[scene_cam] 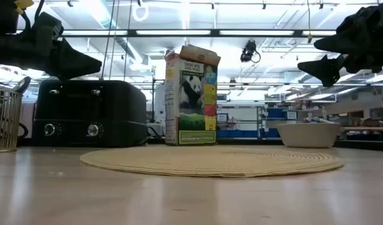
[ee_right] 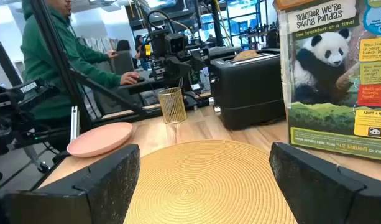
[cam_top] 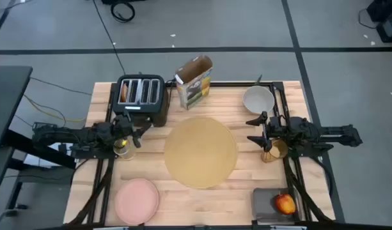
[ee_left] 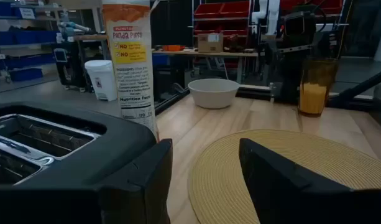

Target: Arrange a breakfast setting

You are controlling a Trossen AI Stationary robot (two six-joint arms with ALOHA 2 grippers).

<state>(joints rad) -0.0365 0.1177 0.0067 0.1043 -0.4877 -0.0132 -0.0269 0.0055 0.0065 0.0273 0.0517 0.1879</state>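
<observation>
centrally, round woven tan placemat [cam_top: 201,152], smooth pale bowl [cam_top: 258,99] at the back right

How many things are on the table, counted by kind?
Tableware: 4 (placemat, bowl, plate, tumbler)
Food: 3 (apple, cereal box, bread slice)
Appliances: 1 (toaster)
Containers: 2 (wire cup, dark tray)
Total: 10

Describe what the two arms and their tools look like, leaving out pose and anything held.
Both arms are black and built of chunky jointed segments. The left tool and the right tool each end in two dark, flat, wedge-shaped fingers; the left tool's fingers look alike. A yellow marking sits near the left wrist. No other markings can be made out.
</observation>
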